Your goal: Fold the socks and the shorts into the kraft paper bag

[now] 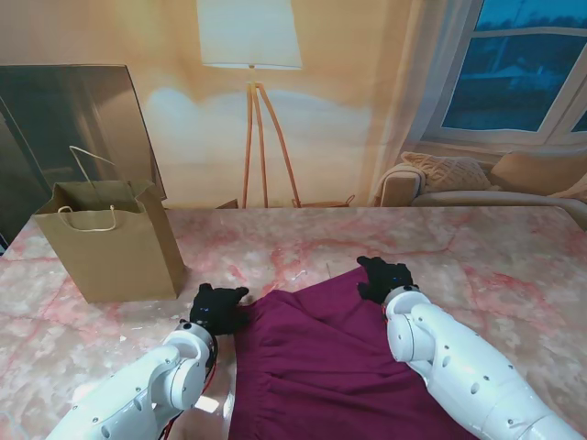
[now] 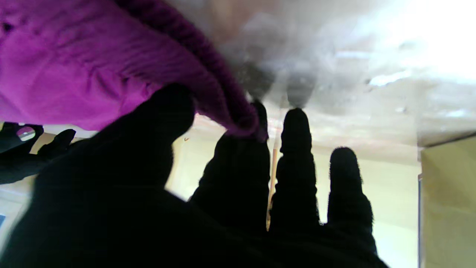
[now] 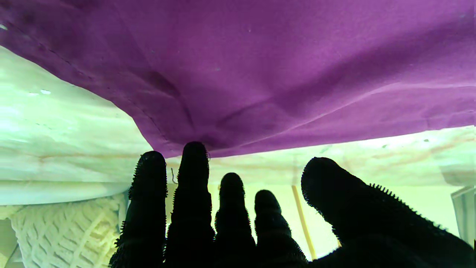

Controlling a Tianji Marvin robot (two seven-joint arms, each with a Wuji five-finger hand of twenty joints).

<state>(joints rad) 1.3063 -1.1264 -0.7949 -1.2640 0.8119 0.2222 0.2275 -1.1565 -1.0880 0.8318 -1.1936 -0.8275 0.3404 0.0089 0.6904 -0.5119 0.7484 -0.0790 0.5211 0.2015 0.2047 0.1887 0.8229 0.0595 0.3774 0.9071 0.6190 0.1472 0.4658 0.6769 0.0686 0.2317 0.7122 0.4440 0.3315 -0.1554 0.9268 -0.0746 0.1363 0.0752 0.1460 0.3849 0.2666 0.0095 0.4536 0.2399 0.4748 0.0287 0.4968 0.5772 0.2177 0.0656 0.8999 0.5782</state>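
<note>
Fingers (image 2: 293, 156) of the left hand (image 1: 215, 309) reach forward in black gloves, and the ribbed waistband edge of the purple shorts (image 1: 326, 362) lies across the index fingertip with the thumb close beside it; whether the cloth is truly pinched there cannot be told. Across the shorts, the right hand (image 1: 385, 278) rests at the far right corner of the cloth, its fingers (image 3: 193, 175) stretched out and slightly apart, their tips against the hem, with the thumb set off to one side, clasping nothing that shows. The shorts lie spread on the pink marble bench (image 1: 514, 266) between the two white arms, nearer to the robot than the kraft paper bag (image 1: 110, 243), which stands upright and open on the left, apart from the cloth.
</note>
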